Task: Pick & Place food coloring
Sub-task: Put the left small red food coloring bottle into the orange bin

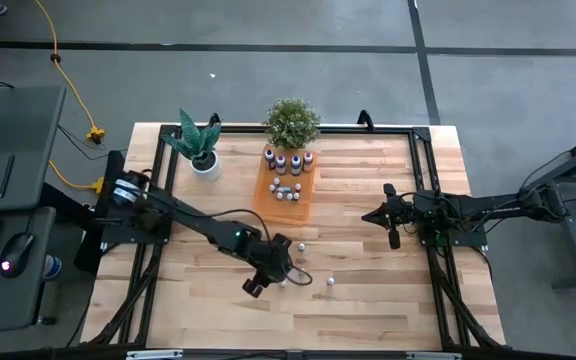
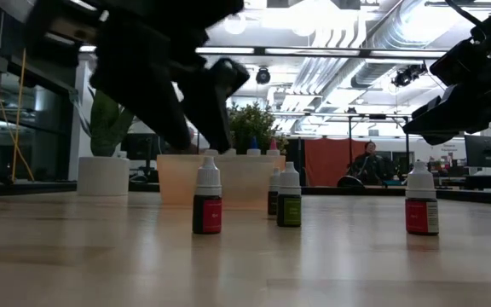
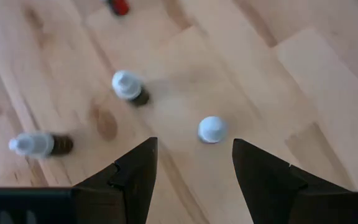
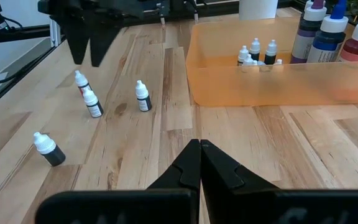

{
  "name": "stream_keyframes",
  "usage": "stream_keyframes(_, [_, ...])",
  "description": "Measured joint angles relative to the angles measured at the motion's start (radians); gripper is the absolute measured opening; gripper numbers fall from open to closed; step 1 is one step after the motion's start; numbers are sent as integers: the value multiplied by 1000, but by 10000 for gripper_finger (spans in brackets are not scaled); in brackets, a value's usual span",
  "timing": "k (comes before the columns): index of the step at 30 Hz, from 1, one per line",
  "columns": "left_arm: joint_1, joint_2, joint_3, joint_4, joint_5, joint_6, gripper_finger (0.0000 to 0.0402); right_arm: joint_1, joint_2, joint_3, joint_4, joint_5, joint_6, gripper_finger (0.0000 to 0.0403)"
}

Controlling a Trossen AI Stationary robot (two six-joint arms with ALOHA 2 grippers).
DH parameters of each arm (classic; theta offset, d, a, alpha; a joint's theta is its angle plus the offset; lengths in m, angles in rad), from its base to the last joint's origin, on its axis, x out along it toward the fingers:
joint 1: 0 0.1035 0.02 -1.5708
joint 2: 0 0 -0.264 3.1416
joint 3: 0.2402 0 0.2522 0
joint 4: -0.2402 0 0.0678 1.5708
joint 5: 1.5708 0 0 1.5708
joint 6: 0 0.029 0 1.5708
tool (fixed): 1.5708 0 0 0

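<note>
My left gripper (image 3: 194,162) spread open, hovering over loose food coloring bottle (image 3: 211,129); nothing gripped. Right gripper (image 4: 199,163) clenched empty, waiting at table's right. Several bottles sit in orange tray (image 4: 278,87); four left on table (image 1: 368,300), judged partway.

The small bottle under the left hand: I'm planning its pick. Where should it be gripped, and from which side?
Grip the bottle around its white cap or neck, coming straight down. It stands upright on the table, cap up, between the open fingers of the left hand, with clear room on both sides.
</note>
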Motion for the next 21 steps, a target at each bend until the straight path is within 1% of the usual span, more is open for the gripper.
stream_keyframes(3, [13,19,0,10,22,-45,202,0,0,0,0,0,0,0])
stream_keyframes(7, [14,30,0,8,50,-63,202,0,0,0,0,0,0,0])
stream_keyframes(12, [14,30,0,8,116,-76,202,0,0,0,0,0,0,0])
stream_keyframes(16, [13,30,0,34,67,-77,202,0,0,0,0,0,0,0])
stream_keyframes(21, [14,53,0,65,84,-84,202,0,0,0,0,0,0,0])
